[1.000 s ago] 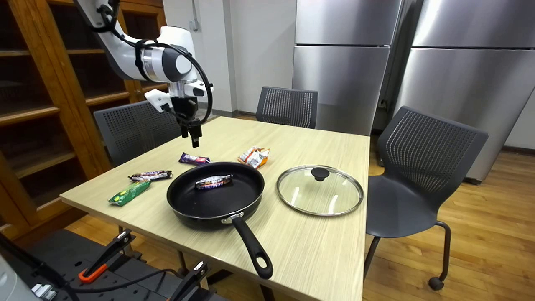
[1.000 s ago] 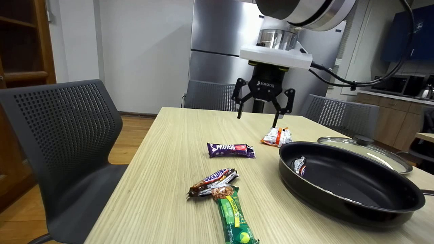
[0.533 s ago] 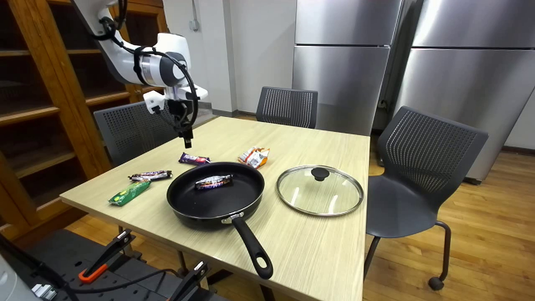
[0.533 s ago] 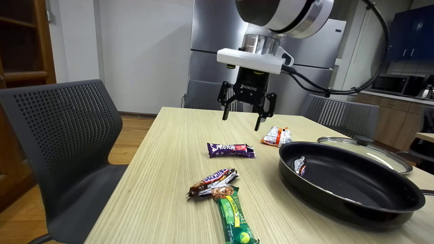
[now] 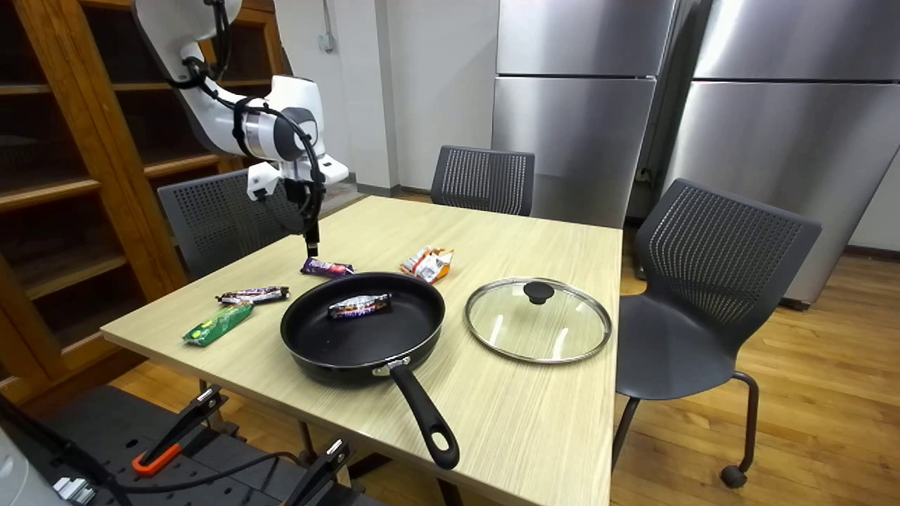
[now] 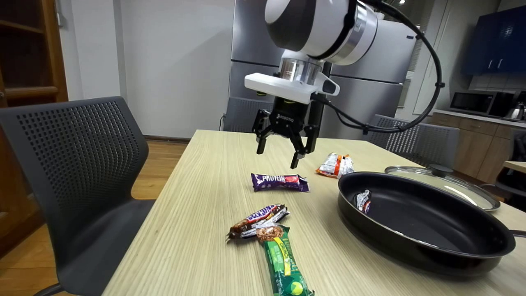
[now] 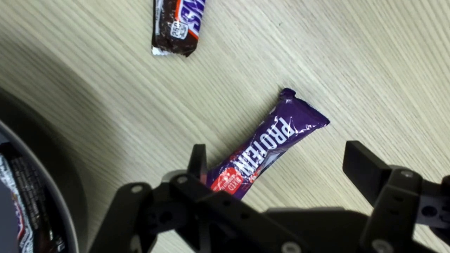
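Gripper [image 6: 277, 159]: black, two-fingered, jaws spread wide, nothing held; poised above the slim, purple-wrapped protein bar [image 7: 267, 140].
Protein bar: laid on the pale, wood-grained table [image 5: 520, 436]; slanted and off-centre between the jaws, so its red end could be struck by one fingertip [image 7: 199, 160], or the wrapper pinched askew.
Frying pan [image 5: 351, 344]: black, round, with a silver-wrapped bar [image 5: 358, 306] inside; its rim could be knocked by a low sideways shift, the protein bar lying near it.
Table: also occupied by a round glass lid [image 5: 534, 323], a crumpled silver-and-orange packet [image 5: 427, 264], a brown-wrapped bar [image 6: 258, 220] and a green-wrapped bar [image 6: 285, 261].
Room: furnished with dark-grey chairs [image 5: 721, 256], steel refrigerators [image 5: 576, 140], wooden cabinet [image 5: 49, 196].
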Motion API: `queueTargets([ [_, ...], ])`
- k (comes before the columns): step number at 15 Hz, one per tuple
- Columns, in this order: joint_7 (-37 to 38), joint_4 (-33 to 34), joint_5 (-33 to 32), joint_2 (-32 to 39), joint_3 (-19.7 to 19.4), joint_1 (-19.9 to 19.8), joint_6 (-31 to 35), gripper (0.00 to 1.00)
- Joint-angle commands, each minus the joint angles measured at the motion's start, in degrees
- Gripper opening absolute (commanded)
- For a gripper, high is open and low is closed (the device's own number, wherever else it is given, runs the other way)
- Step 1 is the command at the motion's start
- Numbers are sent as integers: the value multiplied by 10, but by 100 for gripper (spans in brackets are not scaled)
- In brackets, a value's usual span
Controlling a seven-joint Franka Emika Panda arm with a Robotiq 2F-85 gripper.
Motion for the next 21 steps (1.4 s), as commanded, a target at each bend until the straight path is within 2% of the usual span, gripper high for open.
queueTargets([
  [1, 25, 41, 17, 28, 7, -4, -24, 100],
  [21, 41, 99, 70, 101, 12, -40, -38, 100],
])
